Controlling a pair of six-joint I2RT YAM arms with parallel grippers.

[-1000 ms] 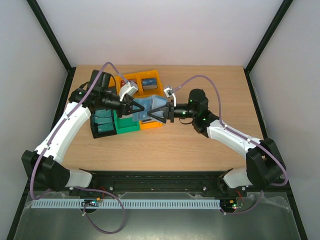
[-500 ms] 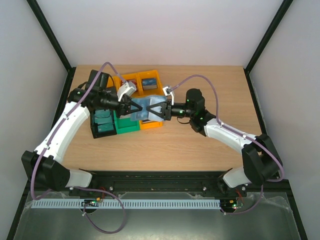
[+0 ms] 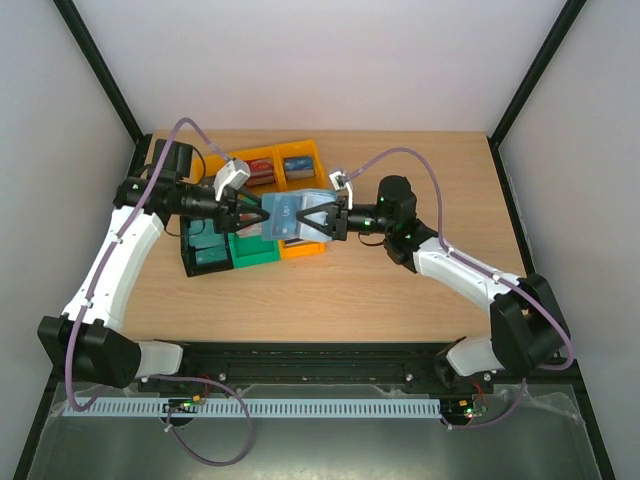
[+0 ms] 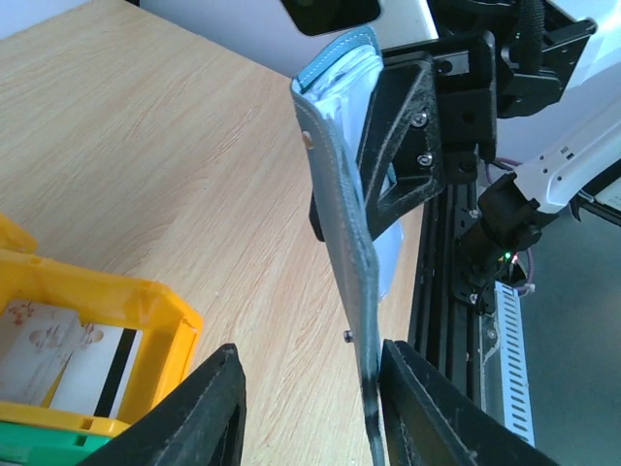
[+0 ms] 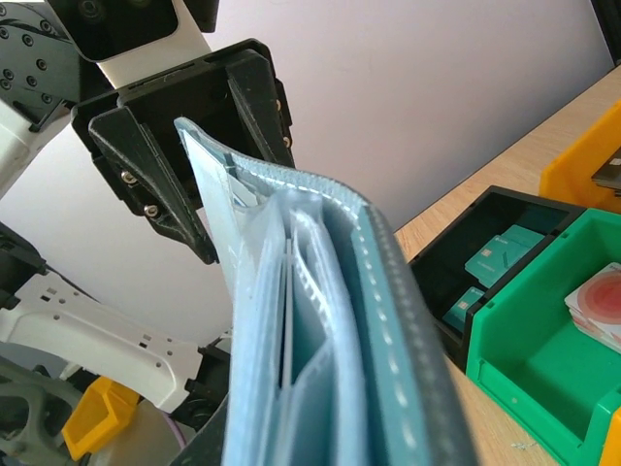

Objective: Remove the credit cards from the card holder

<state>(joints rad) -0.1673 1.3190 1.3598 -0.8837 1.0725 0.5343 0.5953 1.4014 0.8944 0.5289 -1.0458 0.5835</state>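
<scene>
Wooden table (image 3: 400, 280) under white walls. Left of centre in the top view, the holder (image 3: 285, 213) hangs above the bins, lifted between the two arms. The right gripper (image 3: 312, 218) pinches its right end, fingers closed on the flap. The left gripper (image 3: 250, 210) is spread: in its wrist view the holder's edge stands between the fingers (image 4: 218, 408), close against the one at frame right, the other well apart. Pale sleeves gape in the right wrist view; what they hold I cannot tell. Teal cards (image 5: 493, 254) lie in the black bin (image 5: 441, 291), a white-and-red one in the green bin (image 5: 524, 379), another in the orange bin (image 4: 146, 301).
</scene>
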